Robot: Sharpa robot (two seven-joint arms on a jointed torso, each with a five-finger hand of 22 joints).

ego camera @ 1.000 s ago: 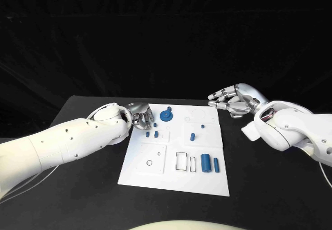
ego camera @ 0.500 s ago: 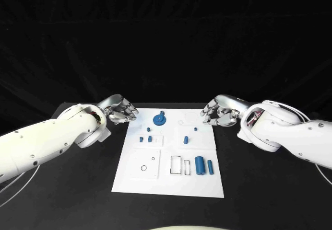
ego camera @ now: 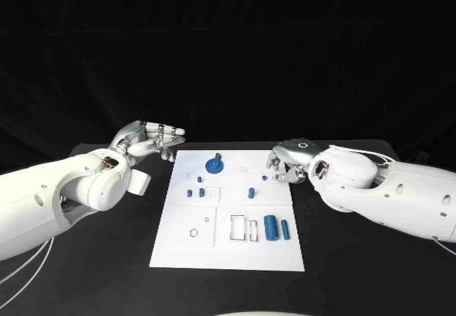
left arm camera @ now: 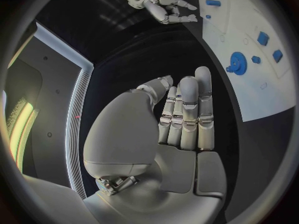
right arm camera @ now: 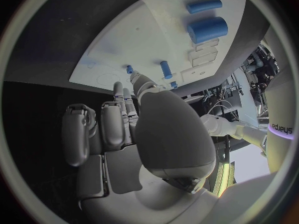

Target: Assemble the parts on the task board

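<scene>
The white task board point(ego camera: 214, 253) lies in the middle of the table. On it are a blue gear point(ego camera: 215, 164), small blue pegs point(ego camera: 196, 193), another peg point(ego camera: 252, 192), and a thick blue cylinder point(ego camera: 271, 227) beside a thin one point(ego camera: 285, 228). My left hand point(ego camera: 152, 139) hovers off the board's far left corner, fingers straight and together point(left arm camera: 187, 114), holding nothing. My right hand point(ego camera: 285, 164) sits at the board's right edge, near its far end, fingers loosely bent and holding nothing. Its thumb point(right arm camera: 138, 82) points toward a small peg point(right arm camera: 129, 68). The gear point(left arm camera: 236, 62) lies to the right of my left fingers.
Black table surrounds the board on every side. Outlined rectangular slots point(ego camera: 245, 227) and a small round hole point(ego camera: 194, 232) mark the board's near half. The thick cylinder point(right arm camera: 207, 29) and the thin cylinder point(right arm camera: 204, 6) lie nearer to me than my right hand.
My left hand has lifted off the board's small pegs and drawn back to the left. My right hand has come down and in to the board's right edge.
</scene>
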